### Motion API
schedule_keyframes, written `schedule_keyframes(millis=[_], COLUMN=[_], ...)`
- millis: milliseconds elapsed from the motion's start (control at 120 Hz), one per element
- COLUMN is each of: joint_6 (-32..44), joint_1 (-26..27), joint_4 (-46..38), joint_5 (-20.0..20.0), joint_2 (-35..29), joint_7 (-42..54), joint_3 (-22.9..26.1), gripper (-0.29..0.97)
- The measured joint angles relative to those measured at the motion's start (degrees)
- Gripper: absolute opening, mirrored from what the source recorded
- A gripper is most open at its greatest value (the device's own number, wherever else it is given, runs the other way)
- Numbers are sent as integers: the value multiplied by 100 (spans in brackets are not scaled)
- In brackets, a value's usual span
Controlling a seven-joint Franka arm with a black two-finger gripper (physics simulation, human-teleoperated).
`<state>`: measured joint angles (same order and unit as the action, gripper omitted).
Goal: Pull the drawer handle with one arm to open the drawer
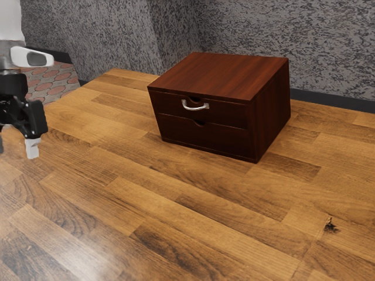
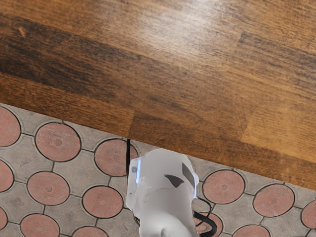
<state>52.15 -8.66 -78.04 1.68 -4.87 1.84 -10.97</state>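
Spreading across the exterior view is a counter [image 1: 176, 199] of warm brown wood planks, glossy and streaked with darker grain; a small dark speck [image 1: 331, 226] sits on it toward the exterior view's right; behind it rise 2 grey speckled walls [image 1: 304, 35] that meet in a corner, with a dark baseboard [image 1: 334, 98] along their foot; past the counter's edge at the exterior view's left lies a floor [image 1: 50, 79] of round red tiles set in grey; the wrist view shows the planks ending in a straight edge over those tiles, and a white rounded shape [image 2: 160, 192] with a black cable beside it, just under the hand; a dark red-brown cabinet [image 1: 234, 76] stands on the counter near the walls, with 2 drawers stacked one above the other; the upper drawer [image 1: 222, 112] carries a curved silver handle [image 1: 194, 106], and both fronts sit flush with the cabinet face, so the drawer is closed; the fingers [image 1: 32, 147] hang at the exterior view's left edge above the counter, spread apart and grasping nothing; the handle is well apart from them, toward the exterior view's right, with planks lying between.
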Motion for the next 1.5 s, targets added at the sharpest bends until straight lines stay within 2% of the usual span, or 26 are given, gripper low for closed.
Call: schedule_keyframes(millis=[100,192,233,367,458,533,658,775,1025,1217,1500], joint_6=[1115,1623,1774,2542,2950,3417,4001,4485,6372,7251,7717], joint_1=[48,300,306,261,248,243,251,252,303,288,233], joint_4=[-181,-216,-408,-2802,-3928,-4285,-4430,-4513,-4565,-3869,-2409], joint_5=[-48,-212,-164,94,92,106,91,70,-29,-17,-6], joint_2=[51,-85,-358,-2413,-2995,-3132,-3215,-2949,-2205,-1283,463], joint_7=[63,55,49,-4,6,653,2142,3295,5118,6190,7277], joint_3=[222,456,607,994,1026,1052,1204,1202,1242,1197,1191], gripper=[68,68,68,68,68,68,68,68,68,68,68])
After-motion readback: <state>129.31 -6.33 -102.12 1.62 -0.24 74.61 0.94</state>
